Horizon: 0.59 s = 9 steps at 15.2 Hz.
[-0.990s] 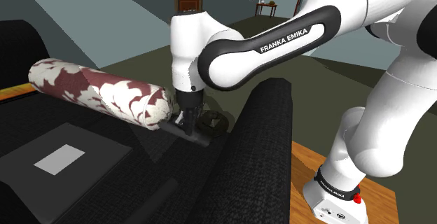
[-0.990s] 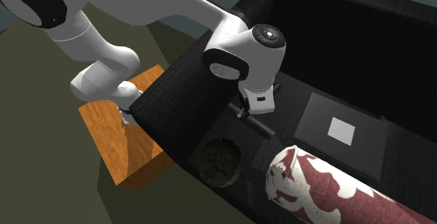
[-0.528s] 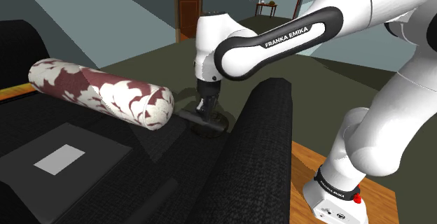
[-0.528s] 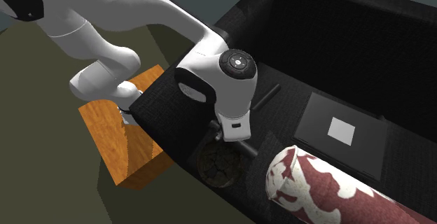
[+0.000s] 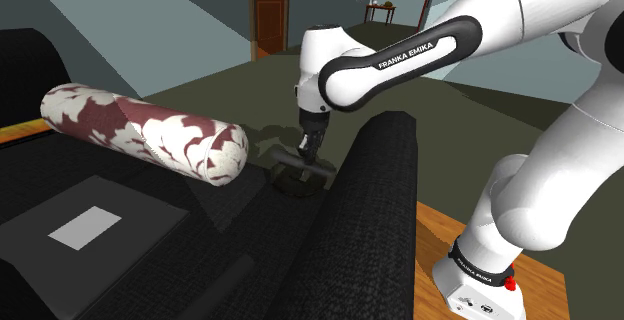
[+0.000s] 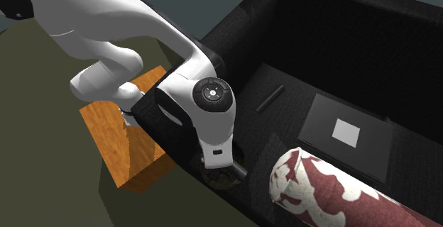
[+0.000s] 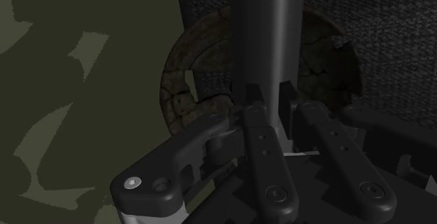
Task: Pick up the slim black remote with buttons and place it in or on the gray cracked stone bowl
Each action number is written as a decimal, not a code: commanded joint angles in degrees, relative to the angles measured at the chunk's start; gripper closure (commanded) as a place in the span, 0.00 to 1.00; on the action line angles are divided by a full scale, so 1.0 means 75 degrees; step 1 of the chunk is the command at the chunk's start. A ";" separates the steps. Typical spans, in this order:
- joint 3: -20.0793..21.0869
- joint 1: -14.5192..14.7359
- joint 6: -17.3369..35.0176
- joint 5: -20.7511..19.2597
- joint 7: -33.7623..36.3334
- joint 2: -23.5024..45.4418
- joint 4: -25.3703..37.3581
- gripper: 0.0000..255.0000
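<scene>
franka arm over a black sofa (image 5: 385,193): the black gripper (image 5: 308,153) is clamped on the slim black remote (image 5: 285,162), which hangs level just above the grey cracked bowl (image 5: 295,183), apart from it. in the shoulder view the bowl sits on the seat at six o'clock of the gripper, tucked against the sofa's armrest, and a red-and-white bolster (image 5: 140,130) lies at nine o'clock of it. a flat dark panel with a white rectangle (image 5: 90,226) rests on the seat at seven o'clock of the bolster. the wooden stand (image 5: 560,258) shows at four o'clock of the bowl, and a brown door (image 5: 268,8) stands far back at twelve o'clock. in the second exterior view the white hand covers most of the bowl (image 6: 220,181); the gripper (image 6: 221,165) points down onto it and one end of the remote (image 6: 238,169) juts out at three o'clock of the fingers. a second slim dark bar (image 6: 270,99) lies on the seat at one o'clock of the hand, well apart. in the wrist view the two fingers (image 7: 262,159) clasp the remote (image 7: 265,47), which crosses the middle of the cracked bowl (image 7: 185,82) behind it.
</scene>
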 commanded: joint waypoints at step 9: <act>0.0017 -0.0023 0.0902 -0.0089 0.0049 0.0424 -0.0480 1.00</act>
